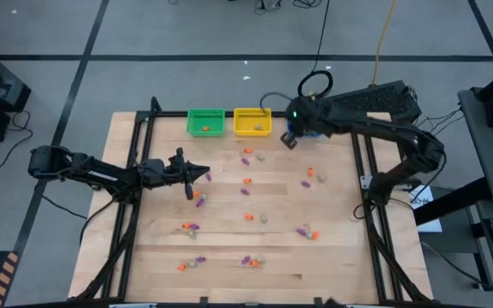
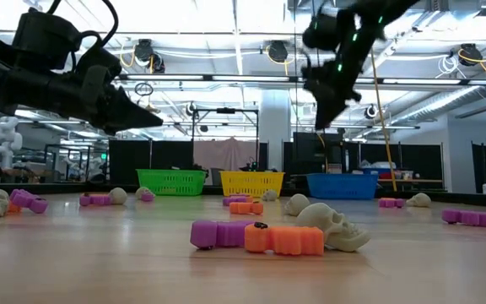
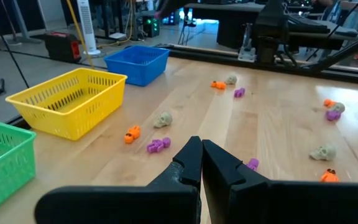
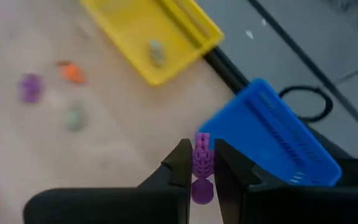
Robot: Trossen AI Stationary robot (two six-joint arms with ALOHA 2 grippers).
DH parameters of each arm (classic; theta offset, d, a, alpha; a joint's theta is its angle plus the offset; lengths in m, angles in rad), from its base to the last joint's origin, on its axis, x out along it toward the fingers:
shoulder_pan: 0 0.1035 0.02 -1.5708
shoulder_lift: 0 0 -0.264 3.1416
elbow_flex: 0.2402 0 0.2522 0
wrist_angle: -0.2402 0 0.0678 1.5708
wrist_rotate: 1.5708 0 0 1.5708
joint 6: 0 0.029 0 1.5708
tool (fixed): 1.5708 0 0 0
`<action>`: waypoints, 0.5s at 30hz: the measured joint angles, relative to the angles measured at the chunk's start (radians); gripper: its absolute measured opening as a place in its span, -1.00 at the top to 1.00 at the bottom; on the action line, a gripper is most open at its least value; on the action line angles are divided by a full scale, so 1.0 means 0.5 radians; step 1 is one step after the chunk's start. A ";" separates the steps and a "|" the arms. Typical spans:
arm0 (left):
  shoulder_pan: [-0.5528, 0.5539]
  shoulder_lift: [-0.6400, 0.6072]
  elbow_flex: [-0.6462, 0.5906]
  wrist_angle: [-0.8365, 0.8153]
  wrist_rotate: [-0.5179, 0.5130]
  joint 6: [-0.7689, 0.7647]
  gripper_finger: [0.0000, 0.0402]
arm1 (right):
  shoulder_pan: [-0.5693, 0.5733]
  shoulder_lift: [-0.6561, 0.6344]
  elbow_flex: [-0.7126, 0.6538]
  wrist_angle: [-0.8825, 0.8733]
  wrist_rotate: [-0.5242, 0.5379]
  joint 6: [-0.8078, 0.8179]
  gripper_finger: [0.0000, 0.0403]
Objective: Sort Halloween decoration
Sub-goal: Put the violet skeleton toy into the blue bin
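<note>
Halloween decoration pieces (image 1: 246, 180) were scattered across the table (image 1: 332, 257), one purple trinket (image 4: 202, 163) was pinched in the right tool (image 4: 199, 163) near the blue basket (image 4: 272, 134), apparently for dropping in, while the left tool (image 3: 201, 163) was held shut, empty.

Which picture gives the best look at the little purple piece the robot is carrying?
The right wrist view: the purple trinket sits pinched between the right gripper fingers, beside the blue basket. The high view and low view show only that arm, too far off. The left wrist view misses it.
</note>
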 joint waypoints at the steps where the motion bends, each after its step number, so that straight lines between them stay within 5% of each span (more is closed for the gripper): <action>1: 0.000 0.000 0.000 -0.003 0.000 0.000 0.94 | -0.073 0.040 0.000 0.007 -0.032 -0.028 0.86; 8: 0.001 0.000 0.000 -0.022 0.001 0.010 0.94 | -0.485 0.353 0.000 0.065 -0.187 -0.148 0.86; 15: 0.001 0.000 0.000 -0.022 0.001 0.010 0.94 | -0.649 0.623 0.000 0.222 -0.249 -0.188 0.86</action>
